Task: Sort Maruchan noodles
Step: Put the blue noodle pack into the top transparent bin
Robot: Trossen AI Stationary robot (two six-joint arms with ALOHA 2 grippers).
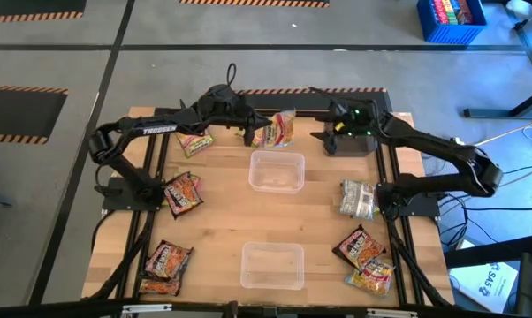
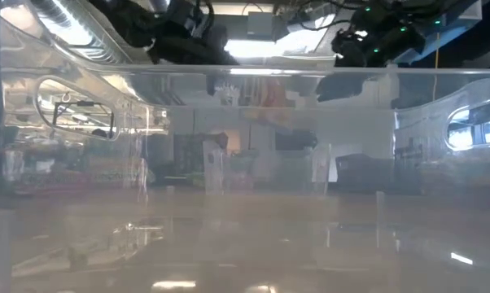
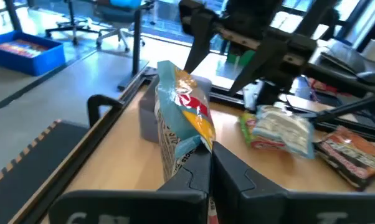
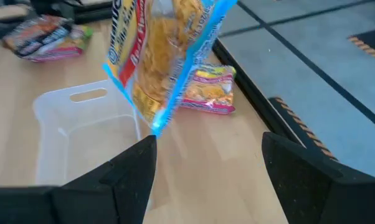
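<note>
My left gripper is at the far middle of the table, shut on a pale blue-orange Maruchan noodles packet, which also shows in the right wrist view. A yellow-red packet lies flat on the table just beyond it. My right gripper hangs open and empty at the far right, over the dark grey tray, its fingers pointing toward the held packet. My left gripper pinches the packet by its near end edge between its two fingers. The fingers come nearly level from the table's left. The packet stands on edge beyond the fingertips, tilted, lifted clear of the table; its lower corner hangs free.
Two clear tubs stand mid-table and at the near edge. Loose packets lie at the left, near left, far left, right and near right.
</note>
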